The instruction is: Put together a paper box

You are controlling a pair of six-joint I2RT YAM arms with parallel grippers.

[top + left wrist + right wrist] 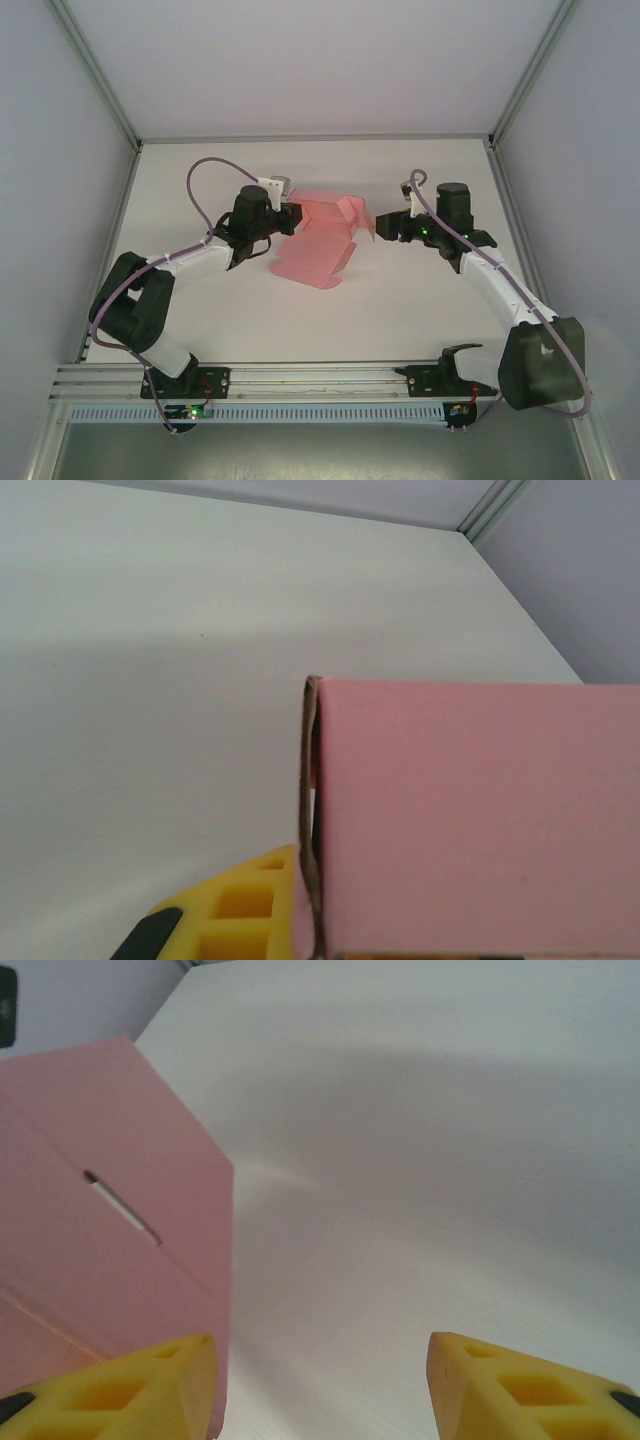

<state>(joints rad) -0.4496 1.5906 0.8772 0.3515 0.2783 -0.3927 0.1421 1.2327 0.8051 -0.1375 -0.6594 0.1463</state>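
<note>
Jaws: left gripper (289,214) reads as clamped on the left edge of the paper box (315,245). In the left wrist view one yellow finger (250,910) sits tight against a doubled-over card edge and near mid-frame. Its partner is hidden behind the pink panel, so this is a judgement. Right gripper (320,1390) stands spread wide with nothing between the fingers; its left finger is just beside the box's right-hand panel, contact uncertain. Progress: the box lies mid-table between the two arms and is only partly formed. The top external view shows a raised section at the far side with flaps standing up at odd angles, and a flat sheet portion spread toward the near side. At least one crease is folded, and a panel with a tab slot (122,1205) is up. Left to do, as I judge it: raise the flat portion, bring the walls square, tuck the tabs, close it. Surroundings: pale grey enclosure walls (50,150) on three sides; plain white matte table (420,300); aluminium rail (320,380) at the near edge carrying both bases; purple cable (200,175) looped along the left arm.
</note>
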